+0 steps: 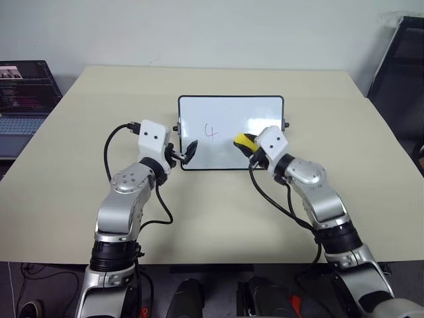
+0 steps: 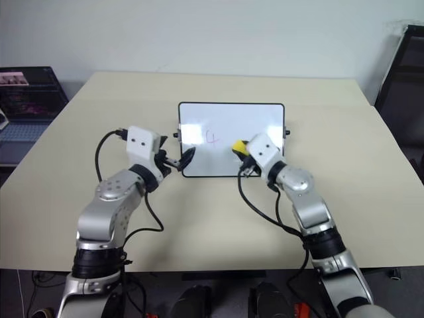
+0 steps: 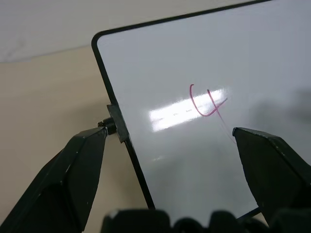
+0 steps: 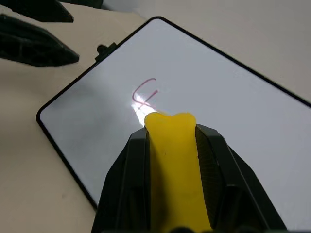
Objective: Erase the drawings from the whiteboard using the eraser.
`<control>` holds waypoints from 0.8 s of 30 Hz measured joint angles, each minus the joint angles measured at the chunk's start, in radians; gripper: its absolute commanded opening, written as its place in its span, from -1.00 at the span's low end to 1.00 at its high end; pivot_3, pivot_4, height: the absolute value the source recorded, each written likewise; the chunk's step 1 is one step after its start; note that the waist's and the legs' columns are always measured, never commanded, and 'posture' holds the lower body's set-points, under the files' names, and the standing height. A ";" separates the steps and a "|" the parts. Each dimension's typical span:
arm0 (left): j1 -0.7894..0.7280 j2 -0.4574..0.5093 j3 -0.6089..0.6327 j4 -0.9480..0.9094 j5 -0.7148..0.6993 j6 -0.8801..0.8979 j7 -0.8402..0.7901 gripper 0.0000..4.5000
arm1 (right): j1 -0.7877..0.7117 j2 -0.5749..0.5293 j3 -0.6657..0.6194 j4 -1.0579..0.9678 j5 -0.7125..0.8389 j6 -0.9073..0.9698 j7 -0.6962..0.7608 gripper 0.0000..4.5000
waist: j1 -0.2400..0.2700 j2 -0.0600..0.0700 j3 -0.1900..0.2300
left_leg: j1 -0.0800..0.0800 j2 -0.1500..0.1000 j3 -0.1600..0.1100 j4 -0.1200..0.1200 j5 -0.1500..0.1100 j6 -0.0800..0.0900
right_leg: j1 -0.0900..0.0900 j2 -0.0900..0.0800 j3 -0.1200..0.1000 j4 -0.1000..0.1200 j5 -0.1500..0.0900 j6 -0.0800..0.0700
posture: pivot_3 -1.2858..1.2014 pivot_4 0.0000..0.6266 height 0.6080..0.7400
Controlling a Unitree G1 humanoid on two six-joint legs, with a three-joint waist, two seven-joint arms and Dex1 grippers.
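- Whiteboard is standing upright on the beige table, in the middle of the far half, with its black frame and small side knobs showing.
- Drawings on it are showing as one thin reddish-pink mark like a "4", sitting left of the board's centre; the white surface to the right of it is looking bare.
- Eraser, a yellow block, is sitting clamped between the two black fingers of the right gripper, its yellow tip poking out past them.
- In the right wrist view the eraser's tip is lying just beside the pink mark; whether it is touching the board I cannot tell.
- Right gripper is hovering in front of the board's lower right part, pointing toward the mark.
- Left gripper is standing spread apart and holding nothing, at the board's lower left corner.
- In the left wrist view its two fingers are straddling the board's left edge, one outside the frame near the knob, one in front of the white surface.
- Laptop is sitting at the far left, beside the table.
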 measured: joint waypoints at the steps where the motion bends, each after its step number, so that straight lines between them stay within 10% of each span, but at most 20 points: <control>1: -0.002 0.000 -0.002 0.002 0.000 0.007 0.000 1.00 | -0.032 0.003 0.007 0.030 -0.010 -0.014 0.001 -0.56 | 0.000 0.000 0.000 | 0.000 0.000 0.000 0.000 0.000 0.000 | 0.000 0.000 0.000 0.000 0.000 0.000 | 0.03 -0.52 1.00; 24: 0.007 0.008 -0.006 0.000 -0.006 0.086 0.001 1.00 | -0.590 0.231 0.092 0.996 -0.190 -0.292 -0.060 -0.56 | 0.000 0.000 0.000 | 0.000 0.000 -0.003 0.000 0.000 0.000 | -0.001 -0.002 0.000 0.001 0.000 -0.001 | 0.03 -0.52 1.00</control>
